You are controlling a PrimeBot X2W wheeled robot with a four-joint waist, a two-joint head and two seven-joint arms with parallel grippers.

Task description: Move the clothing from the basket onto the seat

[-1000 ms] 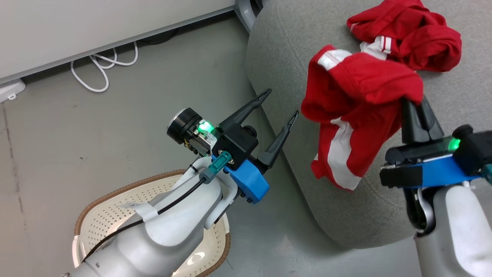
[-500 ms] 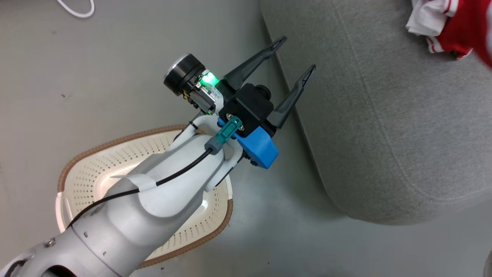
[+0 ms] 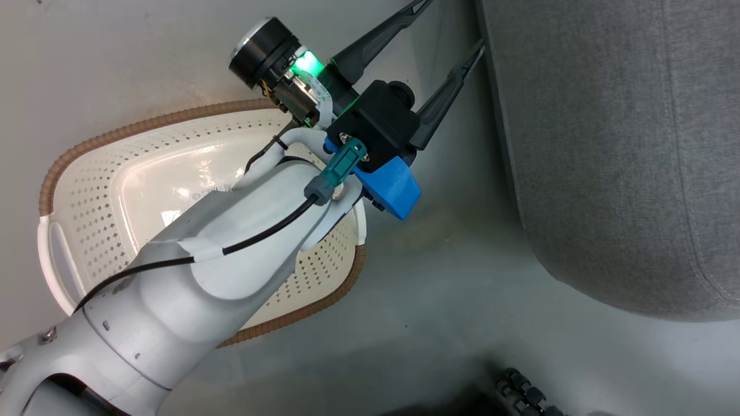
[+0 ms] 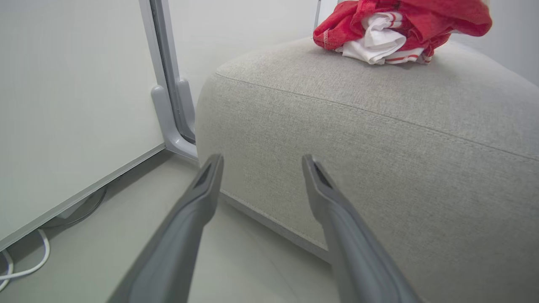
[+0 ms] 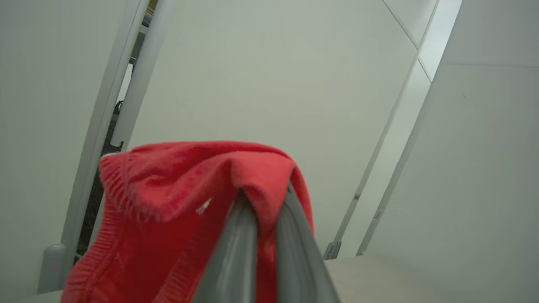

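Right end effector (image 5: 263,191) clamped on a bunched fold of the red garment (image 5: 168,181), second garment (image 4: 379,25) heaped on the seat (image 4: 337,126), left end effector (image 4: 261,159) gaping empty; this cloth looks light, limp and saggy, so a thick gathered fold should grip best.

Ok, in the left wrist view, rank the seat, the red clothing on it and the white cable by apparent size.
1. seat, by far the largest.
2. clothing, a bundle on the seat's top, cut by the picture's edge.
3. white cable, a thin loop, lower left.
The clothing lies farthest away, so it may look small.
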